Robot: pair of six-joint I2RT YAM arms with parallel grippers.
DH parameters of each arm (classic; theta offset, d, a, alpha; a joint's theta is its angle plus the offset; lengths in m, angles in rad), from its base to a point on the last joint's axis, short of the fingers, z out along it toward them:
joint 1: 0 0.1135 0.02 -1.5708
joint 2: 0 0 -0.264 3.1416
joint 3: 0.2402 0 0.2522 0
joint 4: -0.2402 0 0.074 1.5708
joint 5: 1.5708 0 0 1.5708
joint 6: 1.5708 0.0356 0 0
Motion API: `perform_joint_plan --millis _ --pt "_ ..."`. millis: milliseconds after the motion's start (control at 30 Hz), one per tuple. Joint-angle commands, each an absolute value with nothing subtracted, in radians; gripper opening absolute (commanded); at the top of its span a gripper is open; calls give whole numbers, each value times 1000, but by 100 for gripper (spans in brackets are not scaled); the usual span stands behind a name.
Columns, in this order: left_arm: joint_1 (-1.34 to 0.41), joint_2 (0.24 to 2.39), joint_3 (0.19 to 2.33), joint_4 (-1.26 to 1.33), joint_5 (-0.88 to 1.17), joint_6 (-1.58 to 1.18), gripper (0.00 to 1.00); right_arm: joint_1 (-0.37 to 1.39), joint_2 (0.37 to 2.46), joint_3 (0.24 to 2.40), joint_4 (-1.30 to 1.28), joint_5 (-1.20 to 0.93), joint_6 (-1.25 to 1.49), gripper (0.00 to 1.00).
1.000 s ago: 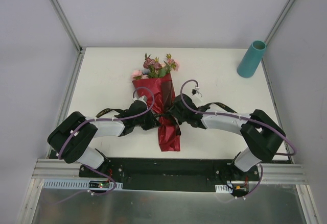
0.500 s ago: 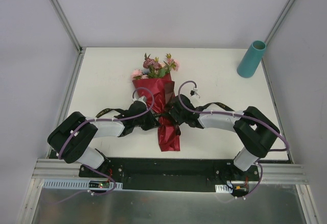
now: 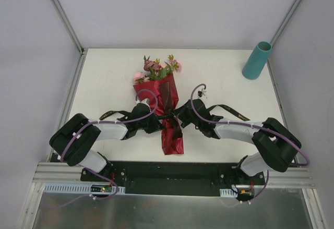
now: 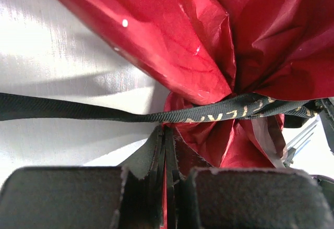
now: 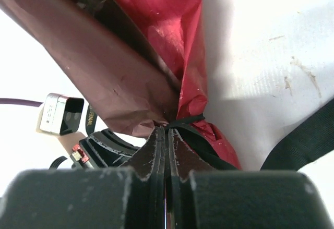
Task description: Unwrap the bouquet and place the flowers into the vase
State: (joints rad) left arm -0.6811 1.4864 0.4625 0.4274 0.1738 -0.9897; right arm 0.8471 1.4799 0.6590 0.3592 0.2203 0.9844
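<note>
Left end effector (image 4: 166, 135) is pressed together on the black ribbon (image 4: 172, 57), which only its wrist view shows us; the black ribbon (image 4: 78, 111) crosses its tips. Right end effector (image 5: 167, 132) is pinched on a thin ribbon strand at the knot. From above we see the bouquet (image 3: 159, 96) lying mid-table (image 3: 219, 77), with the flowers (image 3: 156, 68) toward the top. The vase (image 3: 257, 60) stands upper right, its inside visible to us.
</note>
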Motion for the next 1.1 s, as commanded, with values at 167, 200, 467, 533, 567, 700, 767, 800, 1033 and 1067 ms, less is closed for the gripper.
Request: perform_joint_plan --millis 167,200,467,533,567,700,767,800,1033,1067 --pt "-687 1497 460 379 152 -986 0 763 1404 598 667 112 973 0" --pt "-687 1497 462 373 144 -986 0 746 1393 595 664 106 977 0" --pt "-687 1496 479 345 141 -977 0 667 1387 607 552 -30 1003 7" --pt "-687 1502 483 345 147 -977 0 669 1405 612 552 -60 996 7" --pt "-687 1505 486 347 152 -979 0 667 1419 624 552 -87 989 7" --pt "-687 1506 494 344 161 -979 0 667 1497 696 554 -233 989 19" --pt "-687 1505 495 345 163 -979 0 669 1511 698 558 -241 1000 25" --pt "-687 1503 495 345 163 -979 0 672 1520 698 560 -239 1002 27" --pt "-689 1512 502 342 166 -974 0 673 1536 683 561 -223 1009 25" --pt "-687 1516 503 341 166 -973 0 673 1536 680 560 -212 1008 25"
